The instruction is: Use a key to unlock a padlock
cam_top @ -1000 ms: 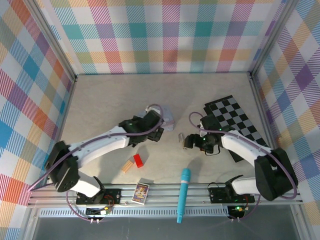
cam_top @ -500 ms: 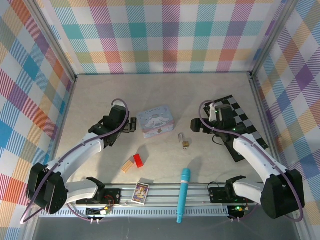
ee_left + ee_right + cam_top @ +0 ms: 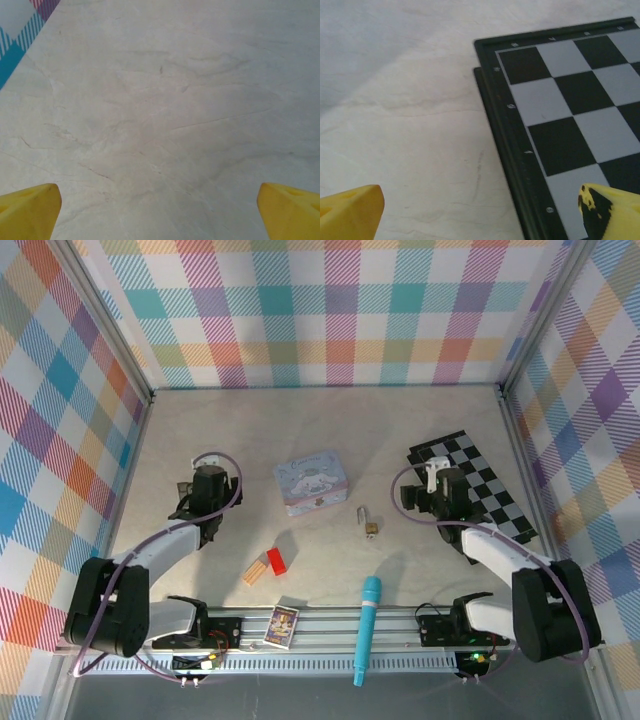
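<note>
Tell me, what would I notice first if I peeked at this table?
The bright rainbow-checked walls around the table jump out first. Then comes the pastel cartoon tin in the middle, with the black-and-white chessboard off to its right. A long teal stick lies at the front edge, and the tiny gold padlock sits a little behind it.

Left end effector has retreated leftward, right end effector back beside the chessboard

A black-and-white chequered board lies ahead of the yellow fingertips of the right claw. The padlock is brass-gold, the tin pastel (cartoon print), the stick teal.
</note>
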